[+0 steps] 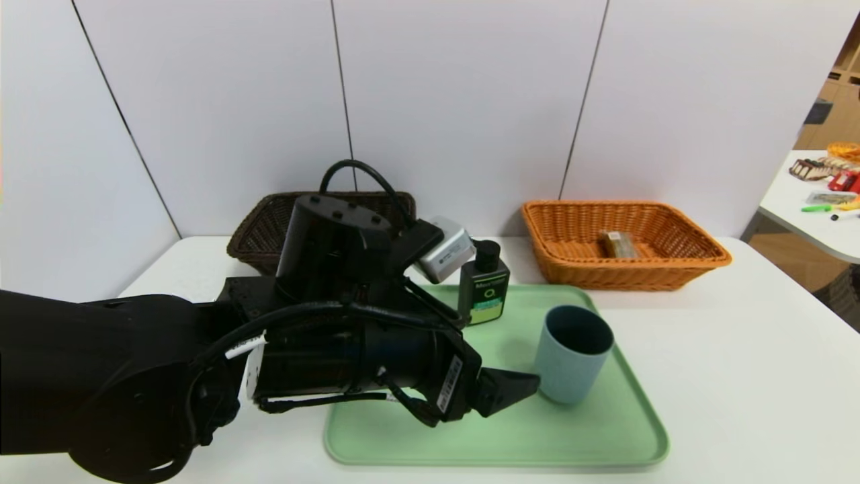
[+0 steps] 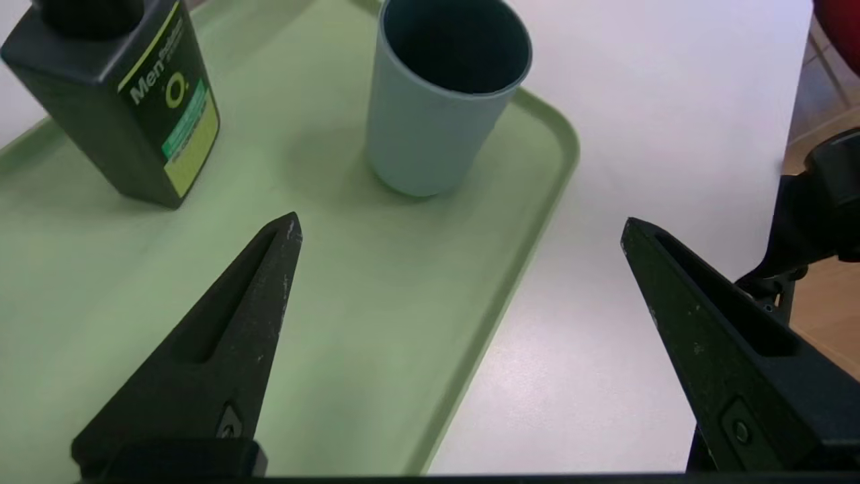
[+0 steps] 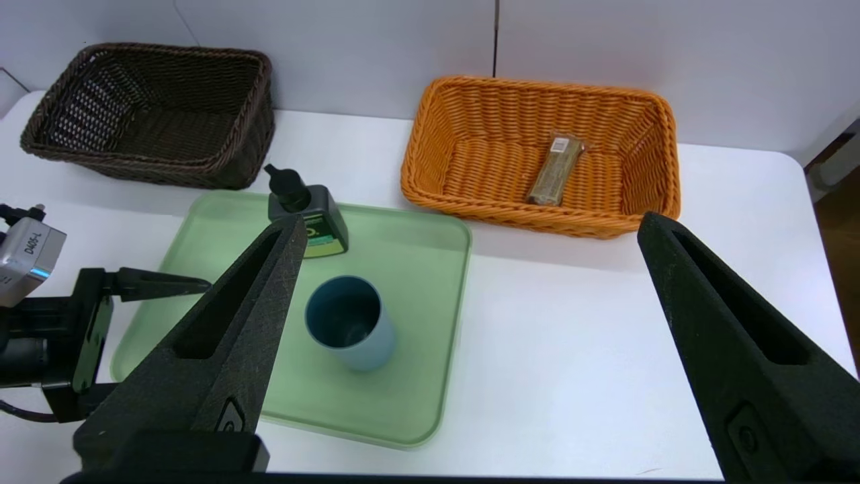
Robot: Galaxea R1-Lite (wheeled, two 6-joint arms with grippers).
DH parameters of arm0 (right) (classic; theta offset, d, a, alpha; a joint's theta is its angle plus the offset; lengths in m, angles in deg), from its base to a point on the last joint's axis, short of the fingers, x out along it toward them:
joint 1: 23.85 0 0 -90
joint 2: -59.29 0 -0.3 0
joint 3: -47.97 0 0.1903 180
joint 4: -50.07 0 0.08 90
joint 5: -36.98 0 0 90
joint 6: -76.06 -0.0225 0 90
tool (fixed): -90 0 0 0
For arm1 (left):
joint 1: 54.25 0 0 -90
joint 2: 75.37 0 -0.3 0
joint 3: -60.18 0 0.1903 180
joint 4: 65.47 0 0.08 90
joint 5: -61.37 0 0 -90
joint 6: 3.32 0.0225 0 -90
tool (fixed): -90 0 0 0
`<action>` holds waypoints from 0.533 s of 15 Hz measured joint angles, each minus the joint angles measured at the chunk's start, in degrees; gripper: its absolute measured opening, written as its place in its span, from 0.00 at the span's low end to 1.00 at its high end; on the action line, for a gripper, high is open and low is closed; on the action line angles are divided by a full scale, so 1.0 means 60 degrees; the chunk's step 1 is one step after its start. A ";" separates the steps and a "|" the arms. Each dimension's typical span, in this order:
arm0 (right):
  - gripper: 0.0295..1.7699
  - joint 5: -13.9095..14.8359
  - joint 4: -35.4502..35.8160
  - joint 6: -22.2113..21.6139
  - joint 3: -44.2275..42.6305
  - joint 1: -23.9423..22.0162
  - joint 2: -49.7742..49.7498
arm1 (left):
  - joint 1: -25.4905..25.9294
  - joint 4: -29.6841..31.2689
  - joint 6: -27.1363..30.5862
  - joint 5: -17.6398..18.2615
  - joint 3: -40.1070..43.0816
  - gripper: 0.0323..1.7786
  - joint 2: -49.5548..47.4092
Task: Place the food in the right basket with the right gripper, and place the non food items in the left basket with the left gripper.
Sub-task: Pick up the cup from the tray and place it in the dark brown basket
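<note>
Beyond your right claw, whose jaws stand wide with nothing between them, the snack bar lies in the orange basket, so you can count the food half of this job as done. That claw hangs above the bench on the near side of that basket, and it looks to have no more work to do.

What you have left is the non-food pair, both upright on the green tray. Ahead of your left claw, just past its tips, is the blue-grey cup; the black pump bottle stands farther to that claw's left, toward the back of the tray. This claw is also spread wide and empty, low over the tray's near part.

The dark brown basket sits at the back of the bench, beyond the left claw, and neither item is in it. You are roughly a third through, by my judgement: one item placed, two to go. The cup seems the likelier next pick, being nearer your left claw.
</note>
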 joint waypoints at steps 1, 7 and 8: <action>0.96 0.0069 -0.0014 0.0022 0.0000 -0.0033 -0.0087 | -0.0006 0.0362 0.0043 0.0018 0.0000 0.95 0.0152; 0.96 0.0583 -0.0195 0.0215 0.1225 -0.1420 -0.0254 | -0.0043 0.1589 0.0230 0.0077 -0.0583 0.95 0.1534; 0.96 0.0607 -0.0240 0.0211 0.1530 -0.1571 -0.0248 | -0.0087 0.1556 0.0232 0.0087 -0.0758 0.95 0.1733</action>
